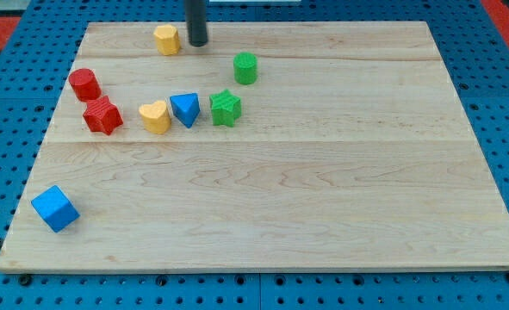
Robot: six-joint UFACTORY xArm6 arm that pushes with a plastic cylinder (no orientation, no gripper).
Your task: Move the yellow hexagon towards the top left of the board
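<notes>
The yellow hexagon [166, 39] sits near the view's top edge of the wooden board [323, 189], left of centre. My tip [198, 43] is just to the hexagon's right, a small gap away. The dark rod rises out of the view's top.
A red cylinder [84, 83] and a red star [102, 114] are at the view's left. A yellow heart [155, 115], a blue triangle [185, 108] and a green star [225, 107] form a row. A green cylinder [245, 67] is above them. A blue cube [55, 208] is at the bottom left.
</notes>
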